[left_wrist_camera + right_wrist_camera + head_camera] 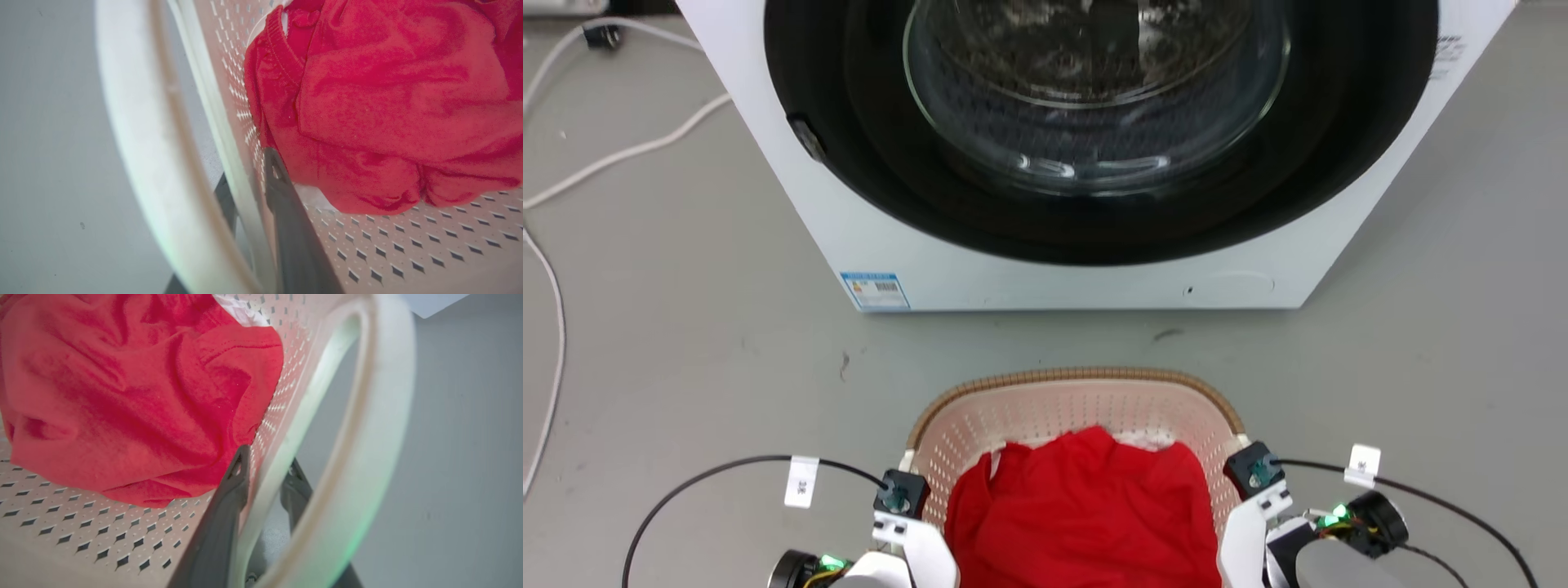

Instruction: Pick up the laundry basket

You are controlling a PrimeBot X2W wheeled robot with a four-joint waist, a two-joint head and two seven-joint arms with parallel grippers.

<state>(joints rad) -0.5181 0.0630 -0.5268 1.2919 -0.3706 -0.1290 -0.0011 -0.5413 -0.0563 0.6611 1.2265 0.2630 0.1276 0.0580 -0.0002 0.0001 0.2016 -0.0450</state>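
As the left claw (pixel 247 167) and right claw (pixel 267 457) seem clenched on walls of the laundry basket (pixel 1078 382), raise both together; keep it level. Tilting risks slipping.

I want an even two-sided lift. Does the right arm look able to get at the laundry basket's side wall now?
Probably yes: the right end effector straddles the laundry basket wall, one finger inside beside the red garment, one outside between wall and white handle. Nothing blocks it; clamping is unclear.
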